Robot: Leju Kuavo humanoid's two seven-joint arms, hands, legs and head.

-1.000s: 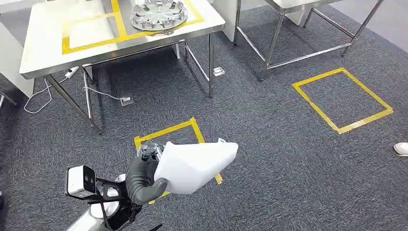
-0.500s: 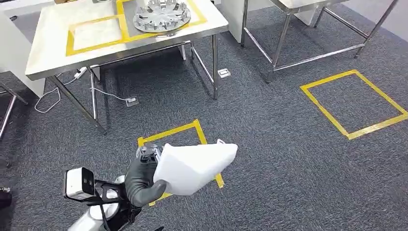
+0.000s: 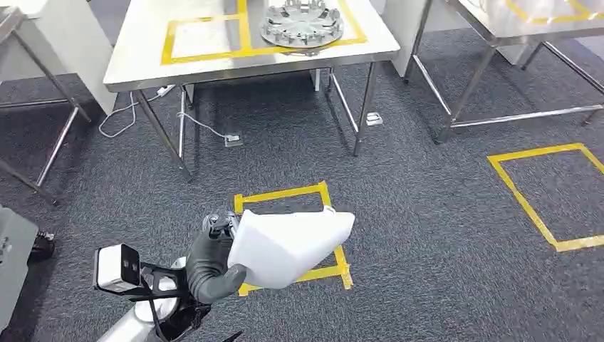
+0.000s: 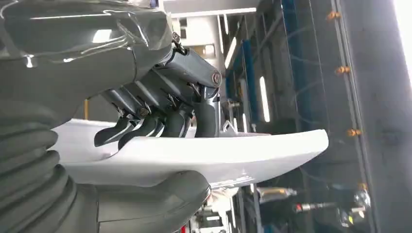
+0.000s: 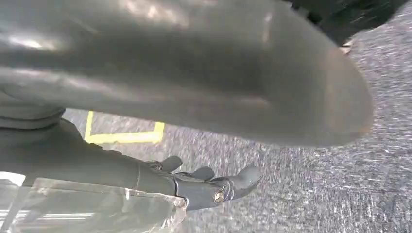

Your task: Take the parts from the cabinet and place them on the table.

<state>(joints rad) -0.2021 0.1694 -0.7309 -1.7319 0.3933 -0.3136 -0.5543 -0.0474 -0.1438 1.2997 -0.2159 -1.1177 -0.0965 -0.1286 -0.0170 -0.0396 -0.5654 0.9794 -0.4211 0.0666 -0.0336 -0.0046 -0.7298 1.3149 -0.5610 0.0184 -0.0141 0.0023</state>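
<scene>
My left hand [image 3: 212, 265] grips a flat white plastic part [image 3: 288, 246] by one end and holds it tilted up over the carpet, low in the head view. The left wrist view shows the dark fingers [image 4: 160, 121] on one face of the white part [image 4: 204, 158] and the thumb [image 4: 150, 206] pressed on the other. Ahead stands a steel table [image 3: 249, 60] marked with yellow tape; a round metal part [image 3: 303, 23] lies on it. In the right wrist view my right hand [image 5: 204, 179] hangs over the carpet with nothing in it, fingers slightly bent and apart from the thumb.
A yellow tape square [image 3: 246, 203] marks the floor under the held part; another [image 3: 530, 206] lies to the right. A second steel table [image 3: 513, 28] stands at the far right. Cables [image 3: 128, 117] run under the near table. A grey object [image 3: 11, 253] sits at the left edge.
The whole picture has shifted, so the camera has turned: the table and the floor squares now sit further right. My left hand still holds the white part the same way.
</scene>
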